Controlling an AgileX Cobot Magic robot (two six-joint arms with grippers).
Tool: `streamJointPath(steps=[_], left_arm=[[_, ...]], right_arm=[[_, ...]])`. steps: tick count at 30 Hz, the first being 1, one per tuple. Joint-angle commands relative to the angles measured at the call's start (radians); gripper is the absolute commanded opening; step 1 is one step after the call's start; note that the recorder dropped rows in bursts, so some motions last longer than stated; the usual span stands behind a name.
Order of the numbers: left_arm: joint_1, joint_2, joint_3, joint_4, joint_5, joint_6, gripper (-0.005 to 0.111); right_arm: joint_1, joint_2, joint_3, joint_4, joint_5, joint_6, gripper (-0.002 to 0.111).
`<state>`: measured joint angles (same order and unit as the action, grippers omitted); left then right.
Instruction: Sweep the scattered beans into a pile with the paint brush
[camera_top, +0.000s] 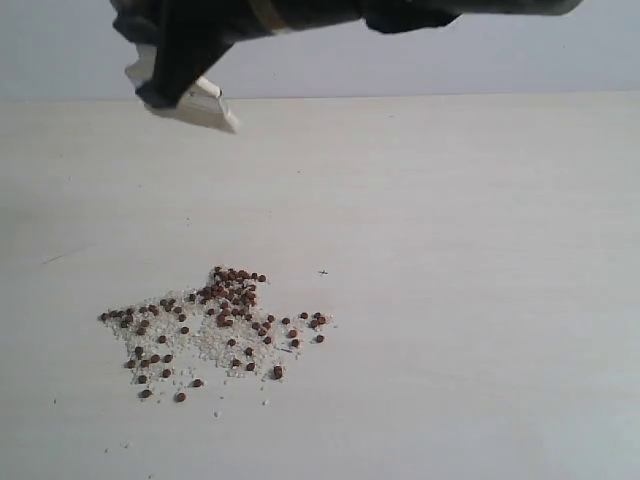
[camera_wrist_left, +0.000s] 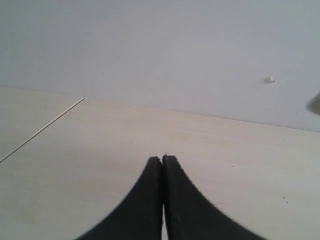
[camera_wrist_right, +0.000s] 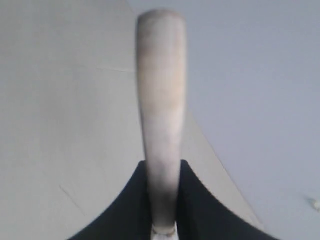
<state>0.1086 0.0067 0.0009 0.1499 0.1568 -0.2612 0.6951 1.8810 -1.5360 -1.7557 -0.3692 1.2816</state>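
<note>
The beans (camera_top: 215, 325) lie spread over the table in a loose patch mixed with whitish grit, densest at its far side (camera_top: 232, 285); no compact pile shows. High above and behind them, my right gripper (camera_top: 172, 80) reaches across from the right and is shut on the paint brush, whose cream bristles (camera_top: 205, 108) hang clear of the table. In the right wrist view the pale wooden handle (camera_wrist_right: 160, 100) sticks out between the black fingers of that gripper (camera_wrist_right: 162, 165). My left gripper (camera_wrist_left: 162, 159) is shut and empty over bare table, and is out of the exterior view.
The pale table (camera_top: 480, 250) runs back to a grey wall (camera_top: 450, 60). A seam line (camera_wrist_left: 45, 127) crosses the tabletop in the left wrist view. A few stray grains (camera_top: 215, 412) lie near the front of the patch.
</note>
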Motion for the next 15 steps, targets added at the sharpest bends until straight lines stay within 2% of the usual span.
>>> streamJointPath(steps=[1, 6, 11, 15], left_arm=[[0.001, -0.007, -0.001, 0.003, 0.000, -0.004, 0.000], [0.001, -0.007, -0.001, 0.003, 0.000, -0.004, 0.000], [0.001, -0.007, -0.001, 0.003, 0.000, -0.004, 0.000], [0.001, -0.007, -0.001, 0.003, 0.000, -0.004, 0.000]], right_arm=[[-0.001, -0.085, 0.019, 0.011, 0.013, 0.460, 0.000], [0.025, -0.112, 0.144, 0.011, 0.153, 0.849, 0.000], [0.155, -0.095, 0.283, 0.175, 0.383, 0.838, 0.000], [0.271, -0.062, 0.293, 0.278, 0.526, 0.841, 0.000]])
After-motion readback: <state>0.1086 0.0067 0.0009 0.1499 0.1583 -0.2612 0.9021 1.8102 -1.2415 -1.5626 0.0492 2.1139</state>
